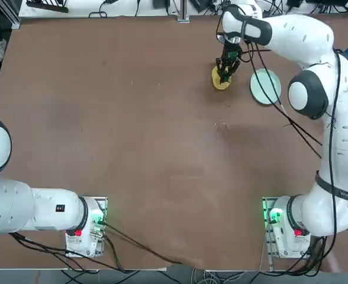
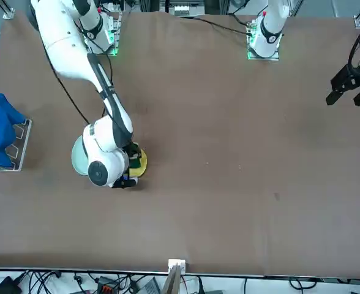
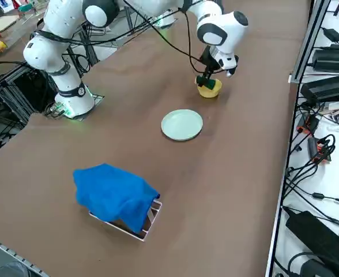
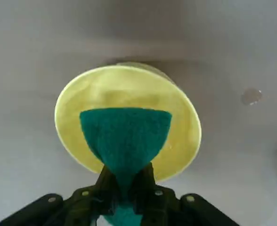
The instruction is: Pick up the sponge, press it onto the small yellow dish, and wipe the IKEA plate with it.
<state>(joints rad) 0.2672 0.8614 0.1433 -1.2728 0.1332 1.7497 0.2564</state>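
Right gripper (image 4: 124,181): fingers clamped on sponge (image 4: 124,136), over small yellow dish (image 4: 77,113), far right of tabletop (image 1: 132,148). Pale plate (image 1: 264,86): just right of dish.

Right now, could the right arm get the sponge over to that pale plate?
Probably yes: the IKEA plate lies bare beside the small yellow dish, where the right tool pinches the sponge.

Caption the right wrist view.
Right claw shut on the sponge, holding it over the small yellow dish.
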